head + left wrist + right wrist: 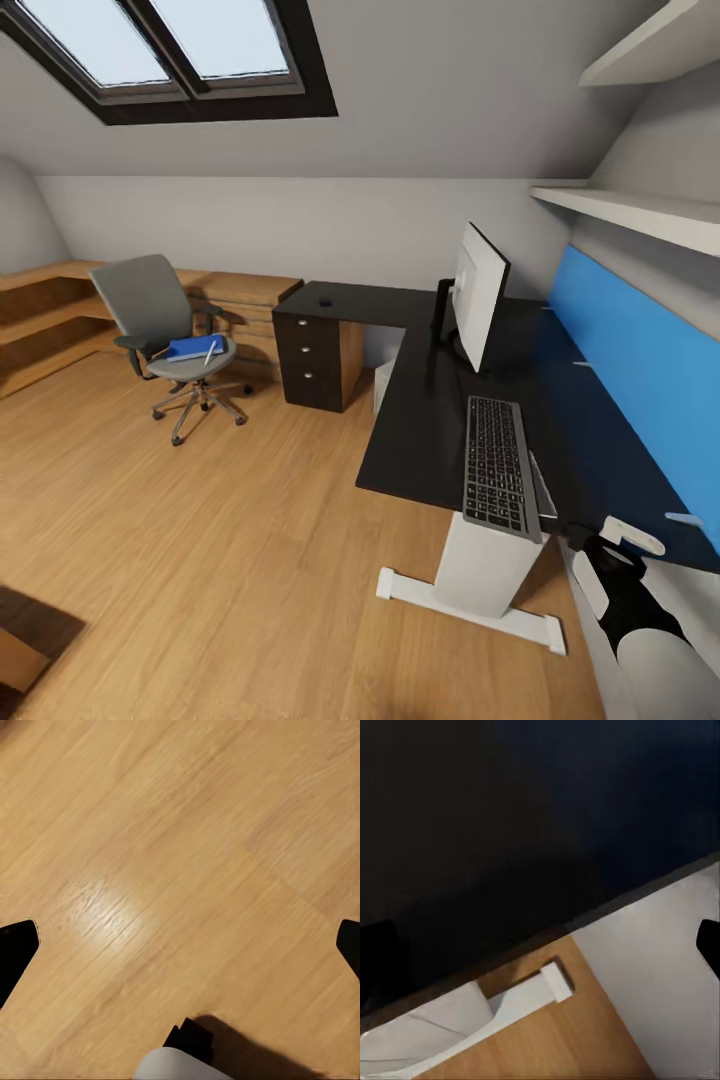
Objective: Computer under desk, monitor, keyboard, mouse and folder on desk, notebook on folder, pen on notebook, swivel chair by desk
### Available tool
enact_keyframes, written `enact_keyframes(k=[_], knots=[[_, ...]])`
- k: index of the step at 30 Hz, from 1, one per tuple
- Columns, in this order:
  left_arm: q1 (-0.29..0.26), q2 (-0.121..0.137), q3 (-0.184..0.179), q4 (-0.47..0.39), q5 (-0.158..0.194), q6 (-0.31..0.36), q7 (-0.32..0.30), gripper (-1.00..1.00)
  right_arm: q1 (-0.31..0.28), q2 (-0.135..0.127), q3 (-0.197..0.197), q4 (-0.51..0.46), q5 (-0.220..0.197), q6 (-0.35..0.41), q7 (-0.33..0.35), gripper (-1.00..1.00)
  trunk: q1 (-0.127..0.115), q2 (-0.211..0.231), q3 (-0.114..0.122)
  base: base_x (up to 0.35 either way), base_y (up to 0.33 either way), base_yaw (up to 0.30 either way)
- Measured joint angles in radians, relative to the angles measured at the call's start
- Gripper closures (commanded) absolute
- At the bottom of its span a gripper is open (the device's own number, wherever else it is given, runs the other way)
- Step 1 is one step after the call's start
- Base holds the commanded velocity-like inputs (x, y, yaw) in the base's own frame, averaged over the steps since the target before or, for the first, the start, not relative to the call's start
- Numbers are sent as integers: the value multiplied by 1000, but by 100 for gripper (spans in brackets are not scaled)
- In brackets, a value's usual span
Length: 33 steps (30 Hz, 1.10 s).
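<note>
**Two tools spread wide, both holding nothing**

Nearest in the head view, the right arm's white and black links (640, 610) lie at the tabletop's (420, 420) near right corner. The right wrist view looks down over that glossy black edge, with the white leg foot (529, 994) and wood floor below it; the right tool (540, 952) shows only dark fingertips (709, 941) at the frame's sides, far apart and empty. The left wrist view gives bare wood floor (180, 870), the left tool (180, 945) likewise spread wide with nothing between its tips.

On the tabletop, the keyboard (497, 463) lies lengthwise with its near end hanging over the front edge. Just beyond it the monitor (480, 295) stands upright on its black stand, seen nearly edge-on, with the blue back panel (630, 350) to the right. A small pale box under the desk's far wing may be the computer (384, 385); I cannot tell. The mouse (325, 301) sits on the far wing above the black drawer unit (308, 360).

A broad stretch of open floor separates the desk from the swivel chair (170, 330), which stands well apart to the left. The blue folder (195, 348) lies on its seat with the white pen (211, 350) across it.
</note>
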Motion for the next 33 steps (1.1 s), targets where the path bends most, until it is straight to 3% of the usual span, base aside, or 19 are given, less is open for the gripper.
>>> enact_keyframes(k=[14,20,24,30,33], knots=[[0,0,2,0,1,2,0,-100,1,2,-3,30,-5,-55,4,-100,0,0,0,-336,0,0],[0,1,4,1,2,2,-1,-100,3,94,-2,31,-2,-80,12,-100,0,0,0,-304,0,0],[0,1,5,1,2,1,0,-100,5,131,2,32,2,-113,13,-100,0,0,0,-122,0,0],[0,1,5,1,1,1,0,-100,7,163,11,34,27,-136,13,-100,-1,0,0,-28,0,0],[0,1,6,0,0,0,0,-100,7,166,12,34,35,-137,13,-100,-1,0,0,-4,0,0]])
